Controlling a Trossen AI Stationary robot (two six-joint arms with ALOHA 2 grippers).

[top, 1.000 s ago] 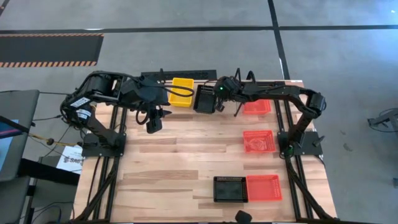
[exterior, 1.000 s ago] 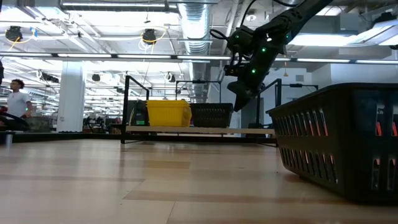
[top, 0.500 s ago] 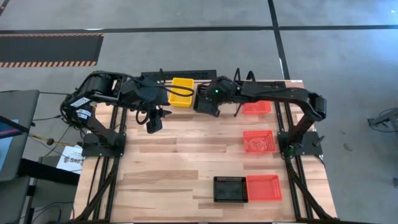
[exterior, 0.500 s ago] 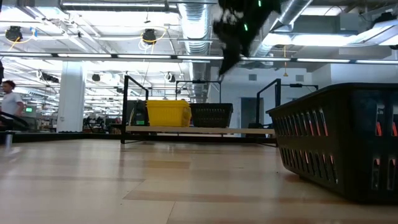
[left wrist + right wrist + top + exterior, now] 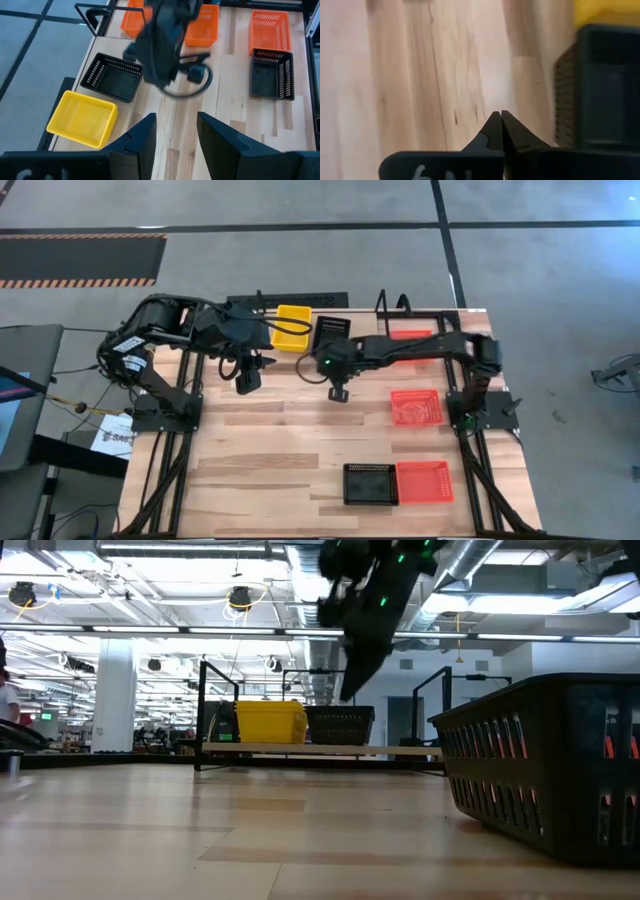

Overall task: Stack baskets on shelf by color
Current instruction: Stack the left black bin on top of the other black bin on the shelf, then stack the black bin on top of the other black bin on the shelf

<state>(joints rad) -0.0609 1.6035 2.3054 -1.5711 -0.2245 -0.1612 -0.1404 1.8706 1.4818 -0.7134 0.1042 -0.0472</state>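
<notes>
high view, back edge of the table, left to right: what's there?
left gripper → yellow basket → black basket → right gripper → red-orange basket, partly under the right arm.

Right arm is smearing with motion blur in the left wrist view, covering part of an orange basket. In the low view a black basket is getting clipped by the right edge. The shelf's third basket is sitting mostly under that arm in the high view.

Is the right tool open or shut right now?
Shut. In the right wrist view the right tool's two fingertips meet with no gap, above bare table, holding nothing.
</notes>
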